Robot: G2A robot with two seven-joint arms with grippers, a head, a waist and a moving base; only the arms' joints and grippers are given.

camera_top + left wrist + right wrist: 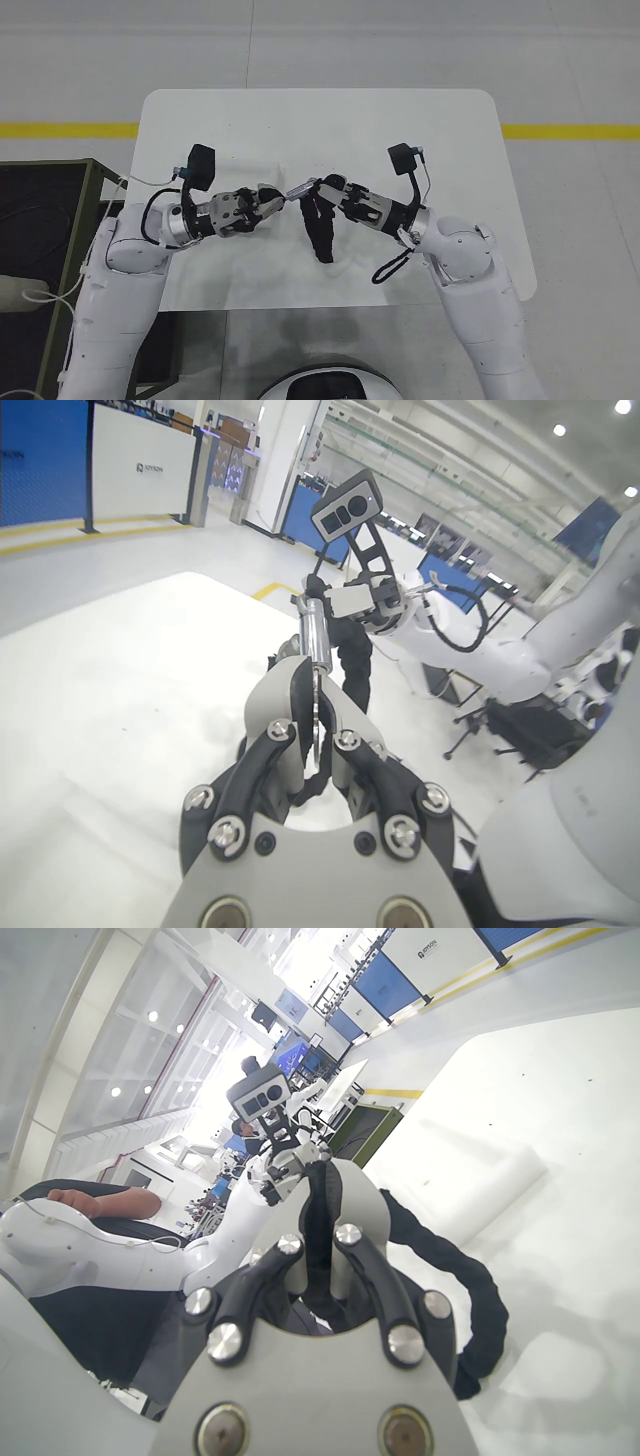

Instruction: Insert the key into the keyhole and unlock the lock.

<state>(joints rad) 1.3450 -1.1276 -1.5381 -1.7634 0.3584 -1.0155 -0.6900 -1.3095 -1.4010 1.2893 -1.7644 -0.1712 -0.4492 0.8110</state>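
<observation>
Above the middle of the white table, my left gripper is shut on a flat silver key. The key's tip sits in the end of the silver lock cylinder, also seen as the lock cylinder between both grippers. The lock's black fabric-sleeved cable hangs in the air above the table. My right gripper is shut on that black cable right at the lock's far end. In the left wrist view the right gripper holds the lock's far end.
A dark green cart stands beside the table's left side. A yellow floor line runs behind the table. The black cable trails toward the table's front edge.
</observation>
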